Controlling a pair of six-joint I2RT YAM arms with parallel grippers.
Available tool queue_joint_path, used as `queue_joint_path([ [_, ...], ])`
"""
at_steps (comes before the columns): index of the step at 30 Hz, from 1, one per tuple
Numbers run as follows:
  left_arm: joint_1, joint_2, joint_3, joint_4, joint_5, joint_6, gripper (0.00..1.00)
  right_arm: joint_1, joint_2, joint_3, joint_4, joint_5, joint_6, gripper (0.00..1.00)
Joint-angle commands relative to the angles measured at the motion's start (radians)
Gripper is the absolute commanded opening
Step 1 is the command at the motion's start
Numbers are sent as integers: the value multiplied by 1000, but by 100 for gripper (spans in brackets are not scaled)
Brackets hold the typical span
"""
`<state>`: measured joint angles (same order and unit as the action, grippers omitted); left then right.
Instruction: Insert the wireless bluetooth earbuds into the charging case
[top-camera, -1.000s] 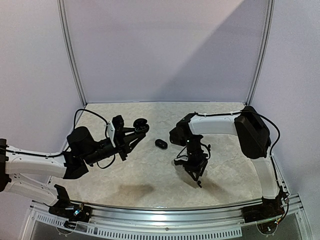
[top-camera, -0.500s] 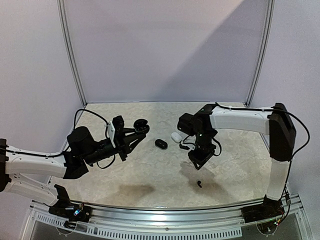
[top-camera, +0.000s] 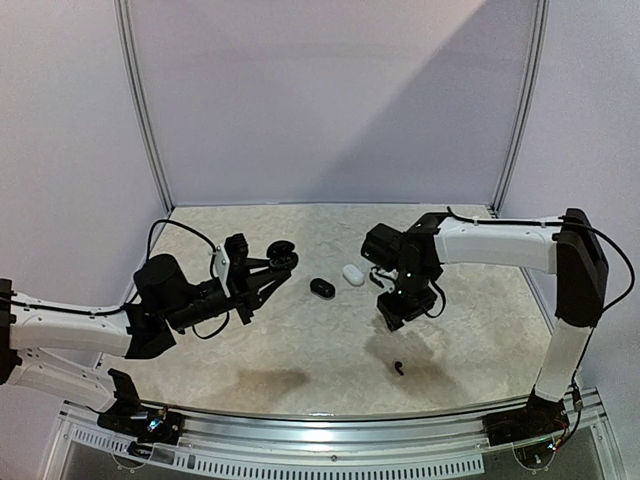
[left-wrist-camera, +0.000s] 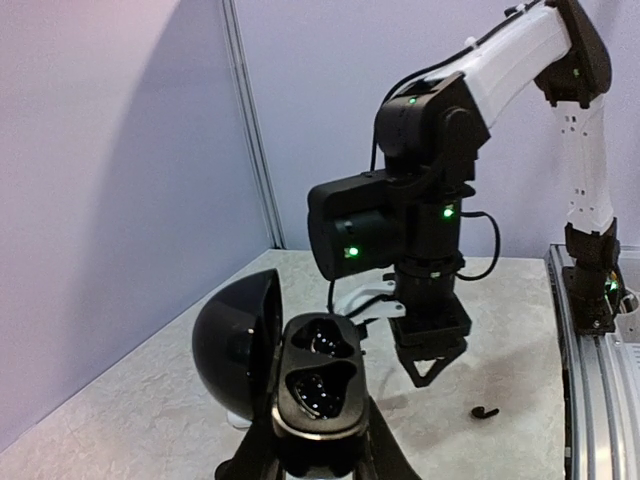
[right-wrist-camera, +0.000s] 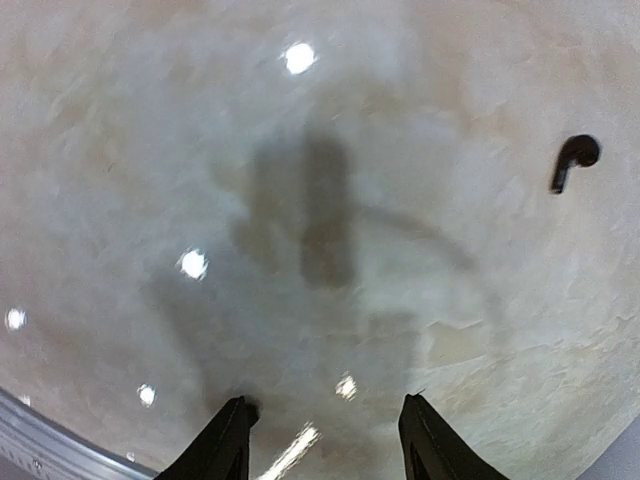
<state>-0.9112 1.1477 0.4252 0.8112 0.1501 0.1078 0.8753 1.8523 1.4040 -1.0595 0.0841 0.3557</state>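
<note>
Black earbud (top-camera: 398, 367) lies loose on the tabletop (top-camera: 300, 345), lower centre-right of the overhead view, well apart from everything else. In the right wrist view it sits at the left fingertip. A second black bud is visible at the upper right of that view.

Right hand (right-wrist-camera: 325, 403) hovers above the tabletop, just up-frame of the bud in the overhead view, not touching it. Its fingers stand moderately apart with nothing between them.

Charging case (left-wrist-camera: 315, 385), black, with its lid (left-wrist-camera: 238, 345) swung open, is clamped in the left hand (top-camera: 262, 266) and held off the tabletop at centre-left of the overhead view. Both sockets read as dark gloss; cannot tell whether either is filled.

A black pod (top-camera: 321, 287) and a white pod (top-camera: 353, 274) rest on the tabletop between the two arms.

Risks, as judged:
- The bud is tiny and lies flat, so a descent slightly off-centre would pinch one end and flick it away.
- It lies off to one side of the hand's line, so the hand must shift over before closing.
- A bud gripped at the wrong angle would not seat in the socket.
- Pressing it in could tilt the case in the left hand's grip.
</note>
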Motion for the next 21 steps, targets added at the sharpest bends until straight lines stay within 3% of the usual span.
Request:
queue_joint_path([
  [1, 9, -33, -17, -19, 4, 5, 0, -90, 46, 42, 63, 120, 26, 52],
  [9, 9, -26, -22, -7, 2, 6, 0, -250, 72, 66, 191, 127, -78, 52],
  [21, 9, -22, -22, -11, -6, 7, 0, -387, 269, 236, 111, 28, -157, 47],
])
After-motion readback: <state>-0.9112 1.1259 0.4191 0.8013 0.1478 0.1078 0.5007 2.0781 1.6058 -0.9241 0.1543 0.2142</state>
